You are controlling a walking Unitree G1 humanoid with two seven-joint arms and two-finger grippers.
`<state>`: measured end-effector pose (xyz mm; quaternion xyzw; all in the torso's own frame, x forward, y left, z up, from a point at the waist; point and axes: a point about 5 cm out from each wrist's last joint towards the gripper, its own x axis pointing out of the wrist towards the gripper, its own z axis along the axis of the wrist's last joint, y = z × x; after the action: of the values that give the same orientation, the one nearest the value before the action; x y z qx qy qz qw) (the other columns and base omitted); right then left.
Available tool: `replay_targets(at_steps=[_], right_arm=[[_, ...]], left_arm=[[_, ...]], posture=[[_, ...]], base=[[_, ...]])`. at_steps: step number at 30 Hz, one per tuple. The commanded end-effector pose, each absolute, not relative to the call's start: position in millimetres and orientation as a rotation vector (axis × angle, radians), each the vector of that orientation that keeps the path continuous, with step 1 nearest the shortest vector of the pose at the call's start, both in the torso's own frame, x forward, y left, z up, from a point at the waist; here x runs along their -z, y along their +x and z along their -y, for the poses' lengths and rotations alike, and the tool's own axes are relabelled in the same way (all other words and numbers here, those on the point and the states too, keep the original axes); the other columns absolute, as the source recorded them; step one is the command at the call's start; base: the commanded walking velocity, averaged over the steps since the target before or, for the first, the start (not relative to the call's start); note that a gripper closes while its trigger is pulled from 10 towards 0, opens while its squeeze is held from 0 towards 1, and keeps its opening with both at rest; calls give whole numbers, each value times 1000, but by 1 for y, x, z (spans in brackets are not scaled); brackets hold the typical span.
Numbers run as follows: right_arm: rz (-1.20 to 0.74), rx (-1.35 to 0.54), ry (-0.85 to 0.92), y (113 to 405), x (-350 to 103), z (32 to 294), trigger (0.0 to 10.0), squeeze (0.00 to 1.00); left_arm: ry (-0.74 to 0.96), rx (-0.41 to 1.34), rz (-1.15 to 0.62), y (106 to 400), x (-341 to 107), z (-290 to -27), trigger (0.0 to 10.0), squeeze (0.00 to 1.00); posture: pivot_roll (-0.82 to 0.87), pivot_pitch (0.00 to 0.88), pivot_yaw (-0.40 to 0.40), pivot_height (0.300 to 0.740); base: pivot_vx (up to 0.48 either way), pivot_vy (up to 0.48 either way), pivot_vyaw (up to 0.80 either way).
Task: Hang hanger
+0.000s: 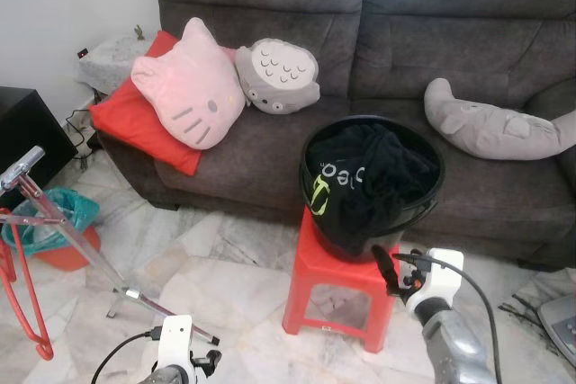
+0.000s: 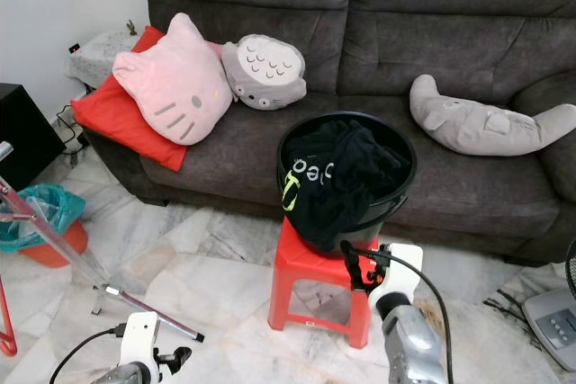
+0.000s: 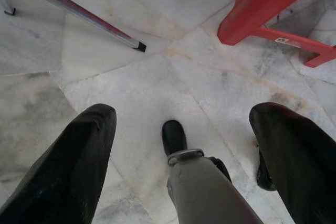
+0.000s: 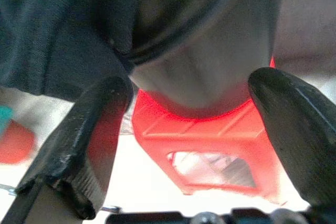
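Note:
A red hanger (image 1: pixel 28 299) hangs at the far left beside the metal drying rack (image 1: pixel 63 222). A black bucket (image 1: pixel 416 207) full of dark clothes (image 1: pixel 360 177) stands on a red plastic stool (image 1: pixel 335 267) in front of the sofa. My right gripper (image 4: pixel 189 82) is open, low in front of the stool, its fingers pointing forward and slightly down towards the bucket's side and holding nothing; in the left eye view the right gripper (image 1: pixel 386 269) sits just before the stool's front right corner. My left gripper (image 3: pixel 181 114) hangs open over the marble floor, empty, near a rack leg (image 3: pixel 79 14).
A dark grey sofa (image 1: pixel 387 33) carries a pink cat cushion (image 1: pixel 187 87), a red pillow (image 1: pixel 135 123), a grey owl toy (image 1: pixel 279 74) and a grey seal toy (image 1: pixel 486 123). A red basin with a teal bag (image 1: pixel 56 222) sits left. A fan base (image 2: pixel 553 325) is at right.

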<state>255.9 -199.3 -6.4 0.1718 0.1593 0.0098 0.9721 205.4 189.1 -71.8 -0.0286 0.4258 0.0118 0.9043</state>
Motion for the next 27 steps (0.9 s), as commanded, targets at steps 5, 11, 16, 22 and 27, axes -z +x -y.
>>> replay_targets(at_steps=[5,11,16,22,27], right_arm=[[-275,-31,486,266,0,200,10000,0],[-165,-101,542,282,-20,199,10000,0],[-79,-206,595,293,-36,193,10000,0],[-84,-230,586,297,-38,192,10000,0],[-74,-263,582,303,-43,191,10000,0]], left_arm=[[-25,-16,-905,200,74,-194,10000,0],[-19,-14,-904,200,74,-193,10000,0],[-15,-14,-912,197,76,-192,10000,0],[-13,-13,-917,197,77,-190,10000,0],[-10,-3,-918,199,77,-185,10000,0]], posture=[[-121,0,51,740],[-121,1,52,740],[-117,2,51,740],[-115,2,52,740],[-113,4,54,740]], base=[[0,0,0],[0,0,0],[0,0,0],[0,0,0],[0,0,0]])
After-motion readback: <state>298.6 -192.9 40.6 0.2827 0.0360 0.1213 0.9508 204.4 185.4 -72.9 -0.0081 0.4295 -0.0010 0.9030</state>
